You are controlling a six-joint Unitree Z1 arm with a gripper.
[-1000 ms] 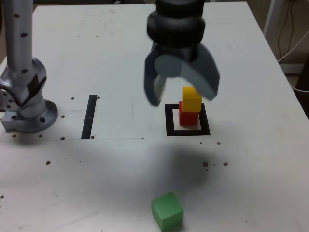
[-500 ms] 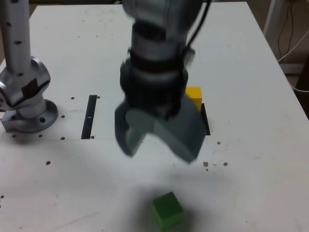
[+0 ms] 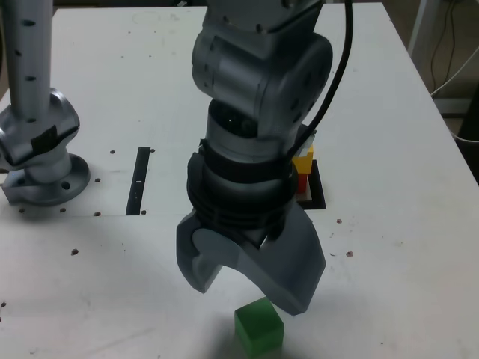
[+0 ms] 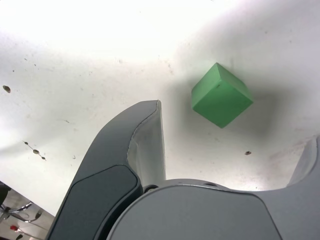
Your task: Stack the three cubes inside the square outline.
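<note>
the gripper (image 3: 251,288) hung with its jaws spread and nothing between them, just above the green cube (image 3: 259,327) — which sat alone on the white table (image 3: 389,247) near its front edge. behind the arm, the yellow cube (image 3: 304,158) rested on the red cube (image 3: 302,182) inside the square outline (image 3: 317,196) — both mostly hidden.

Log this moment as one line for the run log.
gripper: open, empty, above green cube | green cube: loose on table | yellow cube on red cube in square outline | stack: two of three
</note>
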